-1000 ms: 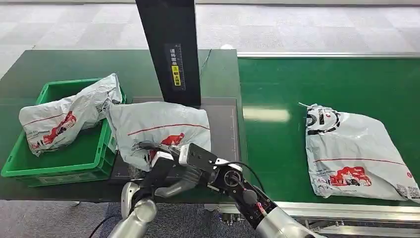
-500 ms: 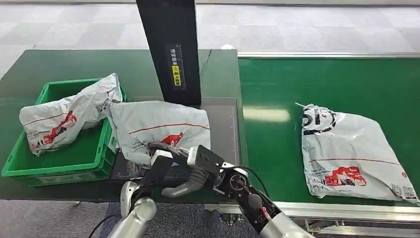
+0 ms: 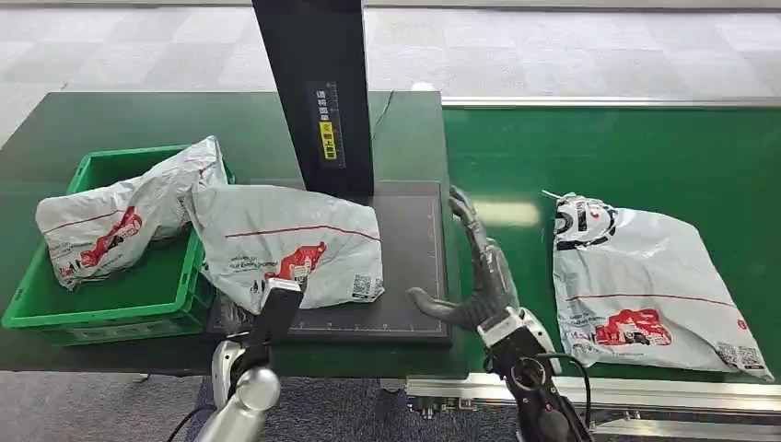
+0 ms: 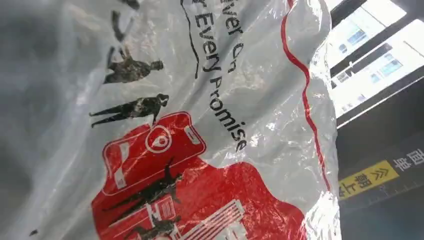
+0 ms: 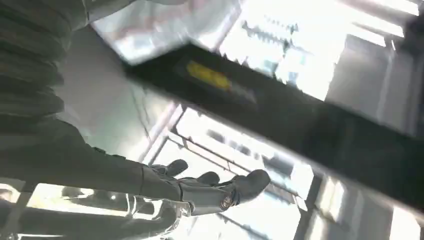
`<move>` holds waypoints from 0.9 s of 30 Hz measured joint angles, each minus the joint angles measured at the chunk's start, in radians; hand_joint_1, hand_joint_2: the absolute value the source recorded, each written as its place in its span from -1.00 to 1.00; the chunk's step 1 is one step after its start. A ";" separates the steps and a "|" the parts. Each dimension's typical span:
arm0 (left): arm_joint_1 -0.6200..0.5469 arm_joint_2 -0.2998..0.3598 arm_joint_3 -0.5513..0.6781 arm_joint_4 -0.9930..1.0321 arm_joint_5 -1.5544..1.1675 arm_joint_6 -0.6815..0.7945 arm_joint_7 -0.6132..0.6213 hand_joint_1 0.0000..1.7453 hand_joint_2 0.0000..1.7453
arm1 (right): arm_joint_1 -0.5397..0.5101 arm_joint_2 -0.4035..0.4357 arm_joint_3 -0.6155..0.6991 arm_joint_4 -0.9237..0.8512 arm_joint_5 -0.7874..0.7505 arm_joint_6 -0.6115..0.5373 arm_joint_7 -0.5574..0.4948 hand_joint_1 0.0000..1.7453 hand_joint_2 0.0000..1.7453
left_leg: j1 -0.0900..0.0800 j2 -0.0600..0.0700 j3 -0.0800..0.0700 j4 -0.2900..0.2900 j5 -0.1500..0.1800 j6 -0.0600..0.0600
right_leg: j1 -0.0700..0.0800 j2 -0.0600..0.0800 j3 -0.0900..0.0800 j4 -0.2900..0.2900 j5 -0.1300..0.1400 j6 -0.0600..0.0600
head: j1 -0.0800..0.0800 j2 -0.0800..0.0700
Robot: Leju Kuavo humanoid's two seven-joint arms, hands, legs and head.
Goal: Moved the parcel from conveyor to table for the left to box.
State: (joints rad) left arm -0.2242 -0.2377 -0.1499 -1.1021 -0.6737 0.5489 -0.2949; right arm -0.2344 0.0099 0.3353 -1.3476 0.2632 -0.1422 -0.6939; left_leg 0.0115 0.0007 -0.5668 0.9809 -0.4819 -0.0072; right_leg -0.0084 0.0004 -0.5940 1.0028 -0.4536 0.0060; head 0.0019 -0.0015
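Green worktop [image 3: 110, 120] on the left, green conveyor [image 3: 635, 147] on the right, a black post [image 3: 318, 92] rising at the seam. Parcel [image 3: 285, 244], grey with red print, lies on the dark pad [image 3: 410, 258] at the post's foot, its left edge against the green crate [image 3: 101, 308]. A second bag [image 3: 120, 216] sits in that crate; a third bag [image 3: 645, 285] lies on the conveyor. Right hand [image 3: 474, 272] is raised over the pad's right edge, fingers spread and straight, holding nothing, apart from the parcel. Left hand [image 3: 276, 308] is at the parcel's near edge; the left wrist view shows the printed plastic very close. Cannot tell whether it grips.
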 measured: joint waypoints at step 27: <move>-0.030 -0.007 -0.014 0.028 0.023 -0.014 -0.003 -1.00 1.00 | 0.097 0.001 -0.029 -0.288 -0.035 -0.036 0.153 -1.00 1.00 | 0.000 0.000 0.001 0.000 0.000 0.000 | 0.000 0.000 0.001 0.000 0.000 0.000 | 0.000 0.000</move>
State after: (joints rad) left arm -0.2543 -0.2449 -0.1640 -1.0739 -0.6504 0.5352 -0.2975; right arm -0.1371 0.0110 0.3061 -1.6358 0.2282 -0.1783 -0.5409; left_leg 0.0116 0.0004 -0.5657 0.9807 -0.4817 -0.0075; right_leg -0.0083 0.0001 -0.5927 1.0028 -0.4537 0.0060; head 0.0019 -0.0015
